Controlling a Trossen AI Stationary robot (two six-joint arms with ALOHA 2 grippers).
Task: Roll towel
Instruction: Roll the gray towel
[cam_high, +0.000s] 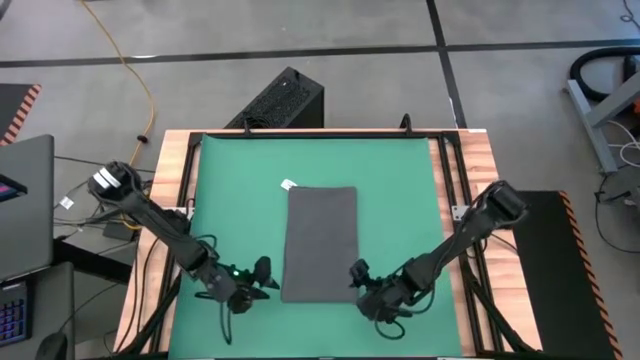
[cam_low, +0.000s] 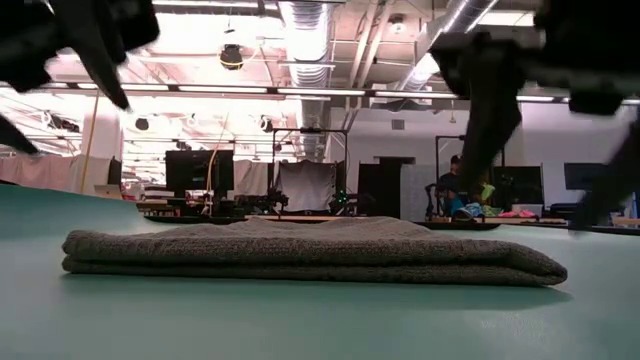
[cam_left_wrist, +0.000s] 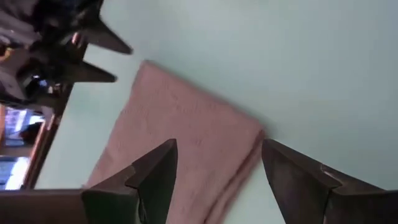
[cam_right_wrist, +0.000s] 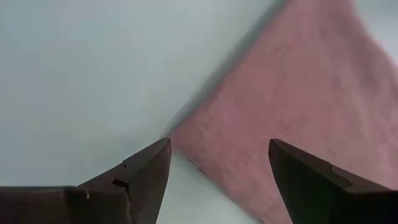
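Green mat (cam_high: 400, 180) centre frame; towel (cam_high: 321, 243) folded flat, unrolled. Left gripper (cam_high: 262, 277), right gripper (cam_high: 358, 275) flank lower corners, jaws wide, empty. Rolling not begun.

One camera hangs overhead and looks straight down, taking in the whole surface (cam_high: 480, 150), the green mat (cam_high: 400, 200), both arms and some floor around them. Another sits right at mat level, looking flat across the towel (cam_low: 300, 255) into the lit room behind. Each wrist carries its own camera, close in, peering past two dark fingers (cam_left_wrist: 155, 174) (cam_right_wrist: 146, 174) at a towel corner on the mat. All four share the towel; the left wrist view also catches the other arm's tool (cam_left_wrist: 93, 46) beyond it.
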